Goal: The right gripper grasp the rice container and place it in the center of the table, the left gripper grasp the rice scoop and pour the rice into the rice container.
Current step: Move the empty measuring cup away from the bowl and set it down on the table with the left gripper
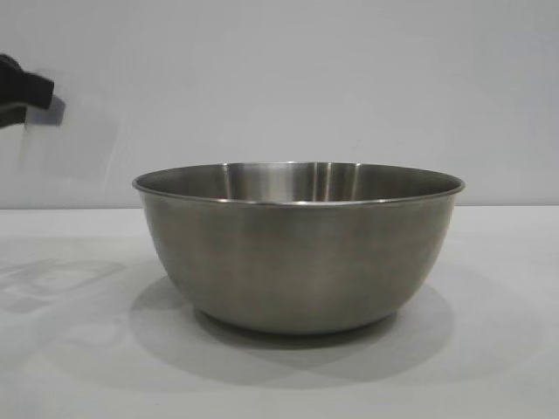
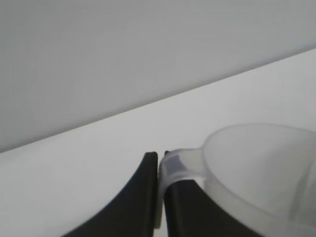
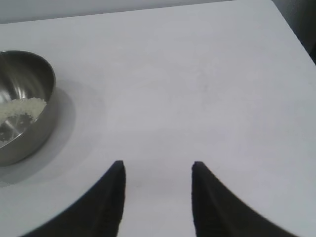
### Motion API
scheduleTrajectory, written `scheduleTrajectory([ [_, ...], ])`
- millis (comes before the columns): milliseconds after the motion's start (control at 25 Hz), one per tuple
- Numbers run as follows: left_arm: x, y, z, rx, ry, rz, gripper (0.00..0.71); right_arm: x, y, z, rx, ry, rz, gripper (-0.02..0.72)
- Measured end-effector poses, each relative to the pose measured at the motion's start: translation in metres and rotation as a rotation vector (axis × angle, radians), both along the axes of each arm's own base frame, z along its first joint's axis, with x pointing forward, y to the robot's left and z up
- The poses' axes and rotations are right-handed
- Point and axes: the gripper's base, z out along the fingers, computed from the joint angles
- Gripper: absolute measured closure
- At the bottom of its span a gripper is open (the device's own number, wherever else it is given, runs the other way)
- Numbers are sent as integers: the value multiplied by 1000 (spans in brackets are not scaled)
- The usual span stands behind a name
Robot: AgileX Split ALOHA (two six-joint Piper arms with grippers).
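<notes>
- We record the rice container [image 1: 299, 253] standing upright on the table [image 1: 70, 349], about mid-frame in the exterior view, rolled rim level, its shadow spread around the base.
- In the right wrist view the rice container [image 3: 22, 103] sits well apart from the right gripper [image 3: 158, 170], off to one side of it; nothing touches the bowl.
- We see the rice [image 3: 22, 109] as a small whitish patch lying inside the bowl on its floor; much of the steel bottom remains bare.
- Right gripper: its two dark fingers stand clearly apart with bare table [image 3: 197, 74] showing between them. Jaws open, nothing held.
- Left gripper [image 2: 161, 165]: its two black fingers [image 2: 140, 197] are pressed nearly together, clamping the flat side handle of the rice scoop [image 2: 256, 168]. Jaws closed on that handle.
- The translucent cup body projects just beyond the fingertips, its open rim turned toward the wrist camera. We cannot tell whether any grains remain inside it.
- Behind the scoop in the left wrist view we note the white table [image 2: 98, 148] meeting a grey wall along a slanted line.
- In the exterior view only a dark piece of the left arm [image 1: 22, 92] shows, at the far left edge, high above the tabletop and well apart from the bowl; the scoop itself is a faint translucent shape beside it.
- The right gripper does not appear in the exterior view.
</notes>
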Motion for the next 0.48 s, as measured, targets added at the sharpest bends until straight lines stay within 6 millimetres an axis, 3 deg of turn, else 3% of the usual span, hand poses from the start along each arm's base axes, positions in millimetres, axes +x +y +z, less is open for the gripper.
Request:
scheduleTrajectory([
  [480, -2, 4, -53, 17, 183, 41, 710, 0, 0, 0, 0, 0, 0, 400],
])
